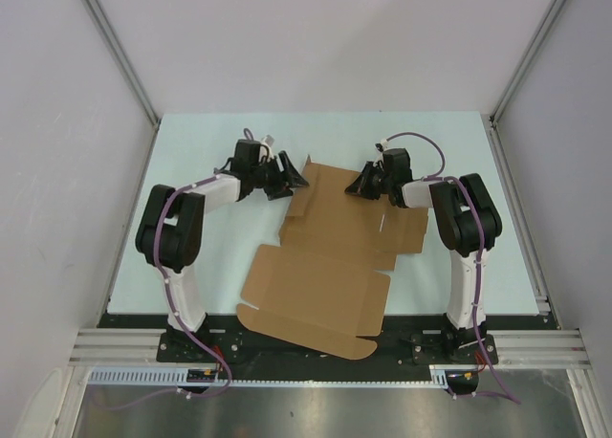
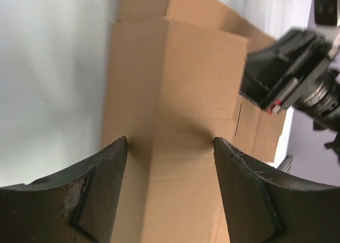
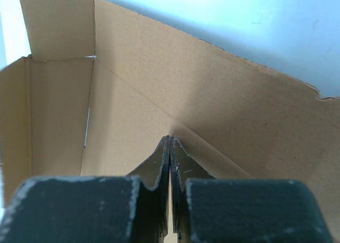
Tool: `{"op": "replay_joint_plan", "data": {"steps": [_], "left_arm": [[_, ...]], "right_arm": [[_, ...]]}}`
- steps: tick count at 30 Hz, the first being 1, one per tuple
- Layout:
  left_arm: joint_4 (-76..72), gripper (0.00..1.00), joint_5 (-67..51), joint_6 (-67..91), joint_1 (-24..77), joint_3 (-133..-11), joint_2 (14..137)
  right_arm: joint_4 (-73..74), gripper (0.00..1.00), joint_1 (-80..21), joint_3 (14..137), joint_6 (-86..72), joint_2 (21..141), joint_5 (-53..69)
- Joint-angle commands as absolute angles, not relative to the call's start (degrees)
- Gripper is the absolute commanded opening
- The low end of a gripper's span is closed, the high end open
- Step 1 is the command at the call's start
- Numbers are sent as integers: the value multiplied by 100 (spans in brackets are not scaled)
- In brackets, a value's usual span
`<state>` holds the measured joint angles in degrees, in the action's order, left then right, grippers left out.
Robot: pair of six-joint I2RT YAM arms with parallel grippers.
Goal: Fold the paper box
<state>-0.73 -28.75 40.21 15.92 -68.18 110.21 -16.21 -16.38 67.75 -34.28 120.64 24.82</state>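
White walls (image 1: 316, 46) close in a pale green surface (image 1: 191, 151), and the paper box (image 1: 316, 285) lies on it as a mostly flat brown die-cut sheet. Its nearest, rounded flap juts past the surface's near edge, the broad middle panel lies flat, and only the far end has side flaps lifted. Out there the left tool (image 2: 170, 142) stands with its jaws wide apart on either side of a creased, raised flap at the sheet's far left corner. Whether either pad is touching the card is hard to tell from this angle. Across from it the right tool (image 3: 170, 139) has its jaws pressed together on nothing, their tips set against the flat-lying card near a fold line. The card looks light and thin, stiff across each panel but ready to hinge at the scored creases, and likely to spring back if let go. It will probably slide on the smooth surface, so one tool should pin a flat panel. The other is best placed on a flap's free edge close to its crease, away from the thin tabs, which could crumple.
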Motion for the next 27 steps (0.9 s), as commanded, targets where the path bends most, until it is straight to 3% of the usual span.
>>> {"op": "replay_joint_plan", "data": {"steps": [1, 14, 17, 21, 27], "left_arm": [[325, 71, -2682, 3587, 1845, -7110, 11092], [1115, 68, -2039, 2997, 1942, -7549, 11065], [1230, 61, -1951, 2857, 1942, -7699, 11109], [1230, 37, -2004, 2707, 1942, -7770, 11223], [1195, 23, -2030, 2611, 1934, -7717, 11206]], "right_arm": [[-879, 0, -1600, 6662, -3217, 12322, 2259], [-932, 0, -1600, 6662, -3243, 12322, 2276], [-914, 0, -1600, 6662, -3243, 12322, 2276], [-896, 0, -1600, 6662, -3234, 12331, 2303], [-931, 0, -1600, 6662, -3234, 12357, 2320]]}}
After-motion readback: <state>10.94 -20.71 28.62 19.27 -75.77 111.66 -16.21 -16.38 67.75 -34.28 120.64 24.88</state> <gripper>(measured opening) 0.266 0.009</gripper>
